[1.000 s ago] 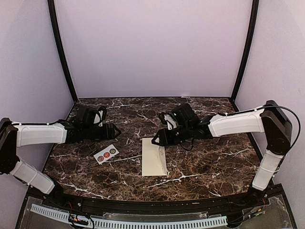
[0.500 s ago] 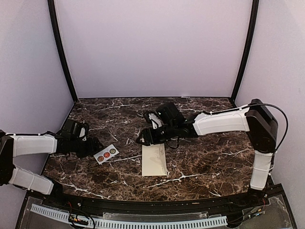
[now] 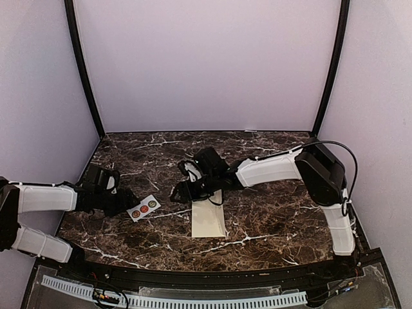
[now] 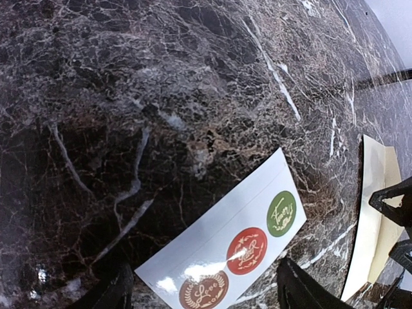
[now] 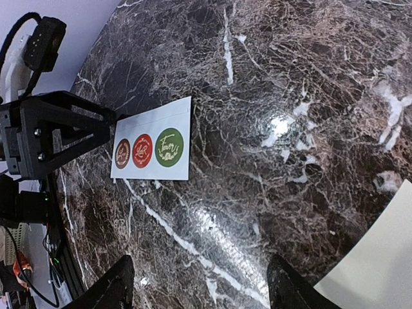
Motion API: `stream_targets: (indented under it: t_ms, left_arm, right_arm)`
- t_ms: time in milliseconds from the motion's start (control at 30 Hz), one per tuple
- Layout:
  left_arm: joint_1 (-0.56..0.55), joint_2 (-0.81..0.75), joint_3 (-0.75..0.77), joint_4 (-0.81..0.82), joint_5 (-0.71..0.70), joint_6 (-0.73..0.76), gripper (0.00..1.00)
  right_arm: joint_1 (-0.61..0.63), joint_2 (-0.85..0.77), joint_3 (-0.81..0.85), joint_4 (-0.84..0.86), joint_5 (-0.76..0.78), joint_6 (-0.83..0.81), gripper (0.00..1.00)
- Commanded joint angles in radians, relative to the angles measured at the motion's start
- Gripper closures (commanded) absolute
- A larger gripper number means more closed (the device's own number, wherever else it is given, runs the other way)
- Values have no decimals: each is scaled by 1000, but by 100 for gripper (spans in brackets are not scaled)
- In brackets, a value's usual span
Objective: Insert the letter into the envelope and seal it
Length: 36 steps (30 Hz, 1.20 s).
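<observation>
The cream envelope (image 3: pixel 208 219) lies flat at the table's middle; its edge shows in the left wrist view (image 4: pixel 374 212) and its corner in the right wrist view (image 5: pixel 381 270). No separate letter shows. The white sticker strip (image 3: pixel 143 207) with three round stickers lies left of it. My left gripper (image 3: pixel 127 199) is open and empty, low at the strip's left end, its jaws standing either side of the strip (image 4: pixel 226 248). My right gripper (image 3: pixel 175 194) is open and empty, just past the envelope's far left corner, facing the strip (image 5: pixel 154 149).
The dark marble table (image 3: pixel 270 219) ends at a black rail along the near edge. Black posts and pale walls close in the back and sides. The two grippers face each other across the strip, the left one showing in the right wrist view (image 5: pixel 58 135).
My left gripper drew back to the left, then came down to the sticker strip's left end. My right gripper moved left from above the envelope's top to beyond its far left corner.
</observation>
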Motion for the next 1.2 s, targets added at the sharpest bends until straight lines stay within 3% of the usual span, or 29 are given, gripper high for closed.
stream_targets:
  t_ms: [0,433,1167]
  left_arm:
    - [6,14,-25,20,58,0,26]
    - [-2,116,-27,167,197,18,33]
    - [-72,222,0,235,212,10,34]
  right_arm:
    - [11,53,77,38,-40,6,33]
    - [12,176,191,13,-80,27,35]
    - [26,308,324,-16,-131,54,39]
